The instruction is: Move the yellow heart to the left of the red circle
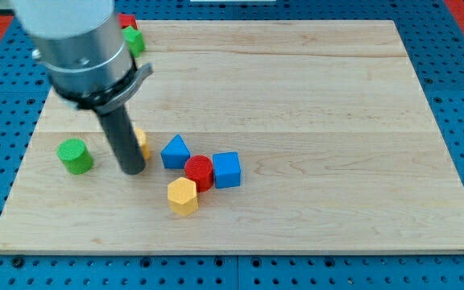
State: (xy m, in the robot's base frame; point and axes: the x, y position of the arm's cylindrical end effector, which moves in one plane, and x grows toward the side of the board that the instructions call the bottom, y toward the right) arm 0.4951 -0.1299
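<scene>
The red circle (200, 171) is a short red cylinder low on the wooden board (312, 121), left of centre. A yellow block (142, 142), probably the yellow heart, shows only as a sliver behind my rod, left of the blue triangle (175, 151). My tip (133, 171) rests on the board just left of and below that yellow block, touching or nearly touching it. The rod hides most of the block. The tip is well to the left of the red circle.
A blue cube (226, 169) touches the red circle's right side. A yellow hexagon (182, 196) sits just below-left of the red circle. A green cylinder (75, 155) is left of my tip. A green block (133, 39) and a red block (126, 20) sit at the top left.
</scene>
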